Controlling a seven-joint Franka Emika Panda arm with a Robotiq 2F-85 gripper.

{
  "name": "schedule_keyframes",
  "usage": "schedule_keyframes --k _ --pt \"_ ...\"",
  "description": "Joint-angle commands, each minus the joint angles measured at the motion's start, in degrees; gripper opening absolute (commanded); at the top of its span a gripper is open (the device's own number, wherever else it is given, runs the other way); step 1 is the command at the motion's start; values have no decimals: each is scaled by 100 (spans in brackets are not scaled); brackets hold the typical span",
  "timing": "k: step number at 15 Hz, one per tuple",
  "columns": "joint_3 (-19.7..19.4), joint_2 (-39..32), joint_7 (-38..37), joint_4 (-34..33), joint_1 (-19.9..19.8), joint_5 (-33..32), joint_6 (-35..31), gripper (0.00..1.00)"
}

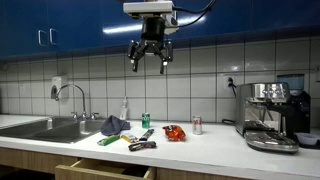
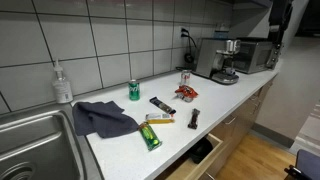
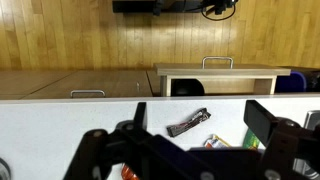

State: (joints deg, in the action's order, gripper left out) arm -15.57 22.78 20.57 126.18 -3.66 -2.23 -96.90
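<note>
Several small things lie scattered on the white table (image 1: pixel 218 146), and we take the green can (image 1: pixel 145 120) as our marker among them. The hand (image 1: pixel 150 52) hangs high above the can, close under the blue cupboards. Its fingers are spread as wide as they go and nothing is between them.

The thing nearest its line of sight is a slim black item (image 3: pixel 188 123). This lies flat in front of the can, close to the table's front edge, and shows near the middle of the wrist view. A yellow bar (image 2: pixel 158 119) and a green packet (image 2: pixel 150 135) lie in front of the can too, nearer to it than the black item. A red packet (image 1: pixel 174 132) rests just beside the can, and a grey cloth (image 1: pixel 113 125) is crumpled on the can's other side. Below the edge in front of the can, a drawer (image 1: pixel 105 170) stands pulled open.

We judge the main risks come from height and crowding. From this high, a small sideways error could bring a finger down on the yellow bar or onto the can, and the upright can would tip easily. The black item is thin and flat, so fingers closing on it may scrape the table or slide over it. Because it is so near the edge, a nudge could push it off into the open drawer.
</note>
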Motion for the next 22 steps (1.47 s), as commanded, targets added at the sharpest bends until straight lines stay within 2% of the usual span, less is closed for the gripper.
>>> schedule_keyframes --k 1,9,11,16,22 --pt "95 -17 35 -13 -113 37 12 100" --pt "90 -20 41 51 -89 126 -68 100" --pt "114 52 -10 238 -70 267 -315 100" --pt "374 189 -163 781 -38 151 -1018 100" --pt "659 265 -294 1310 79 215 -1318 100"
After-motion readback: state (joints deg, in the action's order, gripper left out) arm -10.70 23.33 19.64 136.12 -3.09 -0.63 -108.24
